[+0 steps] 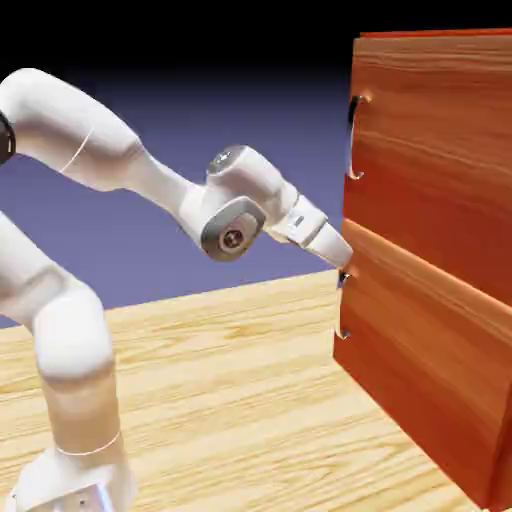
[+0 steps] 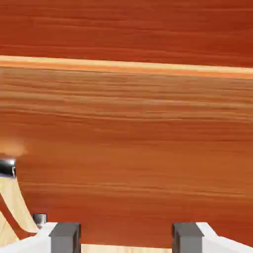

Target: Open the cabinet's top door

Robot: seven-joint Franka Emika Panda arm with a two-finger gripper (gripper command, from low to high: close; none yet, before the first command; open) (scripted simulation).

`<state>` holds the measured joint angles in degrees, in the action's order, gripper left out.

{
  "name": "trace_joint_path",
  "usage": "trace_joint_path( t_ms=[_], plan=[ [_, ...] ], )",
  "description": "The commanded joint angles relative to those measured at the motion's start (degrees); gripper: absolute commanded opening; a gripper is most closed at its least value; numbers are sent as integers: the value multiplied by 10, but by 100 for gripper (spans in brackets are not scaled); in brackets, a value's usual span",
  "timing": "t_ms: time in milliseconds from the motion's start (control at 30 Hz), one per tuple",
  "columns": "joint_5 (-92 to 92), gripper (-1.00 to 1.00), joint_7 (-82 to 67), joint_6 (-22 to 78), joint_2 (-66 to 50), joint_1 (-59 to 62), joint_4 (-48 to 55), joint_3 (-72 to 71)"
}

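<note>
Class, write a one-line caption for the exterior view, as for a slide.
The arm reaches toward the cabinet, its gripper near the lower handle, below the top door.

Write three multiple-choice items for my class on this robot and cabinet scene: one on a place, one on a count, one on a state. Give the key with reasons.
1. In the exterior view, where is the gripper compared with the top door's handle?
A. Higher
B. Lower
C. At the same height

2. How many silver handles show on the cabinet in the exterior view?
A. One
B. Two
C. Four

3. How do the gripper's jaws stand?
A. Shut together
B. Closed on a handle
C. Open, holding nothing

Key:
1. B: its tip is down near the seam between the two doors, under that handle.
2. B: the top door's handle and the lower door's handle show, one on each.
3. C: the hand view shows the grey fingertips wide apart, with nothing gripped between them.
</note>
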<state>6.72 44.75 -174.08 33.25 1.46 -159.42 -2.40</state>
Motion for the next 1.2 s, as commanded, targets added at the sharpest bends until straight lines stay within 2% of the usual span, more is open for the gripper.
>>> trace_joint_path(
  t_ms=[0, 1167],
  plan=[
    [25, 0, 9, 0, 2, 8, 6, -9],
    [897, 0, 306, -10, 78, 286, 211, -320]
  ],
)
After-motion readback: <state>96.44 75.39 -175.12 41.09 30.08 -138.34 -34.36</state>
